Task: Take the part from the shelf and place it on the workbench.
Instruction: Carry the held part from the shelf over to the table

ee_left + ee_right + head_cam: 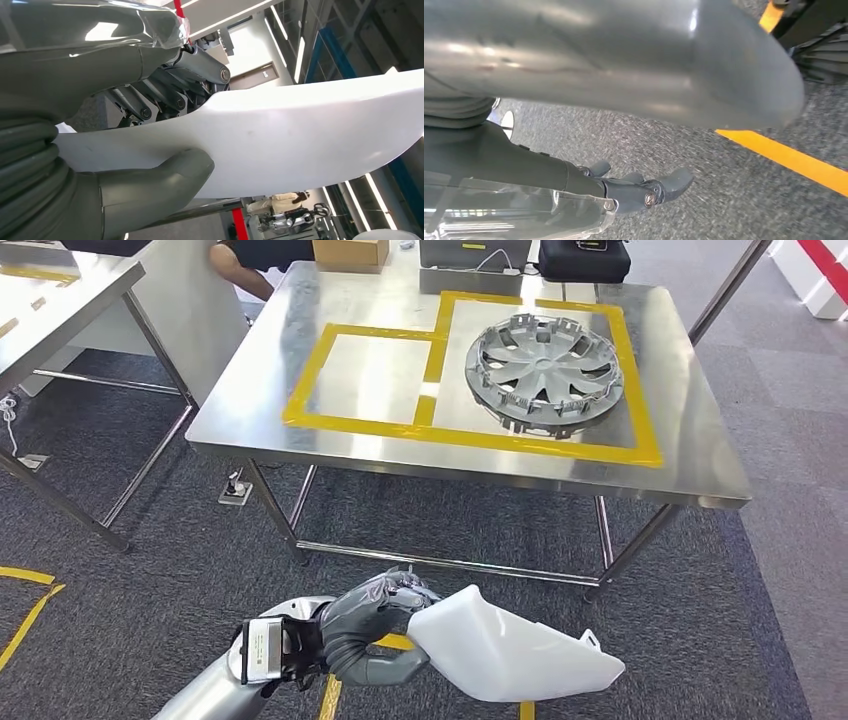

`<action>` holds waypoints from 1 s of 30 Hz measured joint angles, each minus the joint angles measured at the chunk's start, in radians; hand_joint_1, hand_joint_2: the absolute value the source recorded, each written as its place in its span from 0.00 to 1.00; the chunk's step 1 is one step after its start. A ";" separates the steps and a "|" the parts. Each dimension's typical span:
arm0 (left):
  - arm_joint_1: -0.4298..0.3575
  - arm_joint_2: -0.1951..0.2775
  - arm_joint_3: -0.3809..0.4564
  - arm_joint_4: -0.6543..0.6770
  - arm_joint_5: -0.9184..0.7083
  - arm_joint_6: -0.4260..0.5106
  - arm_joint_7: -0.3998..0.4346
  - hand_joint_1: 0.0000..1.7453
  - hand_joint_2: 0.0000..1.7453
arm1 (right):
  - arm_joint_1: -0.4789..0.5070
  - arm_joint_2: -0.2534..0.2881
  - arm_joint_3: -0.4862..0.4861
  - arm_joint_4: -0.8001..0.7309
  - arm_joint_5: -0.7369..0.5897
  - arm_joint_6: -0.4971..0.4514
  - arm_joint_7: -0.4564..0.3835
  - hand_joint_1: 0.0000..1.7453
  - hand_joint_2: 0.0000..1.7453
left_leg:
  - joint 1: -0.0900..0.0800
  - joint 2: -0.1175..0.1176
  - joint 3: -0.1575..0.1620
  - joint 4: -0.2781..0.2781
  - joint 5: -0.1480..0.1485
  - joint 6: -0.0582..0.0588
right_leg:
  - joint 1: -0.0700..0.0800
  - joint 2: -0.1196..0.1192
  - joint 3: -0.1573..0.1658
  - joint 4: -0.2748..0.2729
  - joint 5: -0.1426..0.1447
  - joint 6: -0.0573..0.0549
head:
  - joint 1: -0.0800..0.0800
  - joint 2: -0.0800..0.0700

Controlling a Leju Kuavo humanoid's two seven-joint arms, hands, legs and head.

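Carrying smooth white curved plastic part (510, 645) in left hand (375, 625), thumb under, fingers clamped over one end, low above carpet, well short of steel workbench (300, 350). Right hand (644, 190) hangs empty, fingers loosely apart. Risk: long unsupported end levers part out of one-ended grip.

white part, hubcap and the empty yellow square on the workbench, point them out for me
white part (520, 650), head view, middle of its broad white face
hubcap (545, 373), head view, on its centre hub
empty yellow square (375, 377), head view, bare steel inside the tape
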 joint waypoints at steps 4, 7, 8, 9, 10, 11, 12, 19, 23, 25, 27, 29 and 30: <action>-0.015 -0.012 -0.005 -0.009 0.006 0.011 0.032 1.00 1.00 | -0.007 -0.005 0.000 0.000 0.004 0.000 -0.007 0.00 0.00 | 0.002 0.002 0.020 -0.008 -0.011 0.017 | 0.000 -0.001 -0.127 0.227 -0.088 0.010 | 0.007 0.000; -0.008 -0.009 -0.007 -0.010 0.006 0.014 0.039 1.00 1.00 | -0.004 -0.006 0.001 0.000 0.009 0.002 -0.007 0.00 0.00 | 0.000 -0.002 0.040 -0.008 -0.028 0.017 | 0.000 -0.001 -0.161 0.232 -0.037 0.007 | 0.008 0.000; -0.006 -0.008 -0.007 -0.010 0.006 0.014 0.039 1.00 1.00 | -0.004 -0.006 0.001 0.000 0.008 0.003 -0.006 0.00 0.00 | 0.000 -0.003 0.051 -0.008 -0.036 0.015 | 0.000 -0.001 -0.133 0.160 0.010 0.004 | 0.008 0.000; -0.005 -0.007 -0.007 -0.010 0.005 0.014 0.037 1.00 1.00 | -0.005 -0.007 0.001 0.000 0.006 0.003 -0.004 0.00 0.00 | -0.002 -0.004 0.059 -0.008 -0.044 0.011 | 0.001 -0.001 -0.102 0.089 0.043 0.000 | 0.009 0.000; -0.003 -0.006 -0.007 -0.010 0.004 0.014 0.036 1.00 1.00 | -0.007 -0.007 0.001 0.000 0.004 0.003 -0.002 0.00 0.00 | -0.004 -0.005 0.064 -0.008 -0.052 0.006 | 0.002 -0.001 -0.076 0.033 0.063 -0.003 | 0.008 0.000; -0.001 -0.006 -0.008 -0.010 0.002 0.014 0.034 1.00 1.00 | -0.008 -0.008 0.001 0.000 0.002 0.003 0.000 0.00 0.00 | -0.005 -0.005 0.067 -0.009 -0.058 0.001 | 0.005 -0.001 -0.060 0.002 0.069 -0.007 | 0.008 0.000; 0.000 -0.006 -0.008 -0.010 0.001 0.013 0.033 1.00 1.00 | -0.009 -0.008 0.001 0.000 0.000 0.003 0.002 0.00 0.00 | -0.005 -0.005 0.067 -0.010 -0.063 -0.005 | 0.008 -0.001 -0.054 -0.005 0.061 -0.011 | 0.007 0.000; 0.002 -0.010 -0.010 -0.009 -0.010 -0.004 0.032 1.00 1.00 | -0.009 -0.006 -0.004 0.000 -0.026 0.001 -0.006 0.00 0.00 | 0.005 -0.002 -0.051 0.213 -0.161 -0.040 | -0.003 -0.001 -0.021 -0.021 0.040 -0.041 | -0.001 0.000; 0.004 -0.015 -0.014 -0.008 -0.013 -0.013 0.040 1.00 1.00 | -0.008 -0.005 -0.012 0.000 -0.037 0.001 -0.007 0.00 0.00 | 0.010 -0.002 -0.095 0.192 -0.074 -0.043 | -0.007 0.006 0.006 -0.021 0.019 -0.033 | -0.001 0.000; 0.003 -0.018 -0.016 -0.008 -0.013 -0.017 0.045 1.00 1.00 | -0.009 -0.004 -0.018 0.000 -0.042 0.001 -0.007 0.00 0.00 | 0.009 -0.006 -0.039 0.058 -0.005 -0.039 | -0.008 0.013 0.017 -0.021 0.007 -0.024 | -0.001 0.000; 0.002 -0.020 -0.017 -0.008 -0.013 -0.020 0.048 1.00 1.00 | -0.011 -0.003 -0.024 0.000 -0.044 0.001 -0.007 0.00 0.00 | 0.005 -0.009 -0.013 0.006 0.005 -0.030 | -0.007 0.017 0.021 -0.025 -0.002 -0.012 | -0.001 0.000; 0.002 -0.022 -0.017 -0.008 -0.013 -0.022 0.049 1.00 1.00 | -0.011 -0.002 -0.025 0.000 -0.045 0.001 -0.007 0.00 0.00 | 0.005 -0.007 -0.007 0.002 0.002 -0.017 | -0.008 0.018 0.027 -0.031 -0.006 0.000 | -0.001 0.000; 0.002 -0.023 -0.017 -0.008 -0.012 -0.023 0.049 1.00 1.00 | -0.010 -0.001 -0.025 0.000 -0.046 0.001 -0.007 0.00 0.00 | 0.007 -0.006 -0.002 -0.002 0.002 -0.009 | -0.009 0.017 0.028 -0.026 -0.010 0.005 | 0.000 0.000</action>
